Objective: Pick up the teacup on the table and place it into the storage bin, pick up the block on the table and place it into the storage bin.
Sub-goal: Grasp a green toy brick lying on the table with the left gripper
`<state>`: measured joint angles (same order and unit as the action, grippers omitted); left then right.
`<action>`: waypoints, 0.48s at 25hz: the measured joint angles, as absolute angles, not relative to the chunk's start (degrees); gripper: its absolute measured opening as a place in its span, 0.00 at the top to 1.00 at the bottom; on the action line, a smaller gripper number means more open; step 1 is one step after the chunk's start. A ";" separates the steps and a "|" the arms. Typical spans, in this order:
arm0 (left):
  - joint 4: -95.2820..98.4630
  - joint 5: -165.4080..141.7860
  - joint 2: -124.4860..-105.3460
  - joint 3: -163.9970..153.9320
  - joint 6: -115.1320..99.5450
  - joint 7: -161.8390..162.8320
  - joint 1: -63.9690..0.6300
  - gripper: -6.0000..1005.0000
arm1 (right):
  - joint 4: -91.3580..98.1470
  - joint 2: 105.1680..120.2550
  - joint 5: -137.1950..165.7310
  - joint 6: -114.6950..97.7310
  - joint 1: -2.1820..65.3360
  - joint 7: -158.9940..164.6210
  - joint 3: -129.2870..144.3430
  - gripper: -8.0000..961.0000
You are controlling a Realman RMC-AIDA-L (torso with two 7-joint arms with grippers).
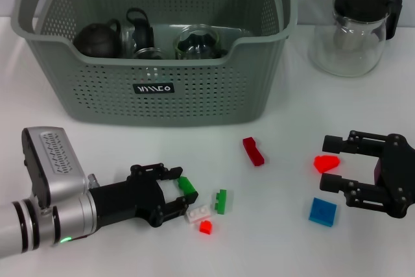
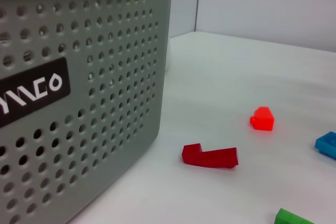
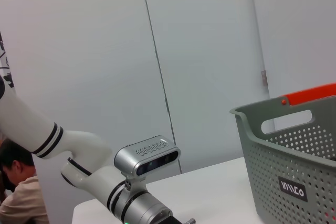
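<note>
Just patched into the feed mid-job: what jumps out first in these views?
The big grey-green storage bin fills the back of the table, already holding dark teaware, with a glass jug standing to its right. In front of it small coloured blocks lie scattered. The left gripper is down among them, open around a green block, while the right gripper hovers open well above the table.

Left arm (image 1: 26, 225): glossy white tubular shell with two black rings, joined to a brushed silver wrist collar carrying a small green indicator light. Silver box-shaped camera housing (image 1: 52, 160) with a dotted grille, mounted behind the fingers. Left gripper (image 1: 182, 200): matte black, angular linkage fingers with visible pivots. Right gripper (image 1: 329, 163): matte black, same linkage pattern, blocky black body behind the fingers.
</note>
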<state>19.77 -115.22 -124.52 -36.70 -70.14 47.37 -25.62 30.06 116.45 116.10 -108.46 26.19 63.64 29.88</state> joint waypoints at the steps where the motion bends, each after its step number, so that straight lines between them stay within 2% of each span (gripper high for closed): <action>1: 19.76 -115.22 -124.53 -36.71 -70.19 47.37 -25.62 0.45 | 30.05 116.46 116.10 -108.46 26.19 63.63 29.88 0.30; 12: 19.59 -115.25 -124.61 -36.73 -70.25 47.62 -26.07 0.49 | 30.06 116.45 116.10 -108.45 26.18 63.63 29.88 0.30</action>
<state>19.59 -115.25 -124.61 -36.73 -70.25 47.62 -26.07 30.06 116.45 116.10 -108.45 26.18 63.64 29.88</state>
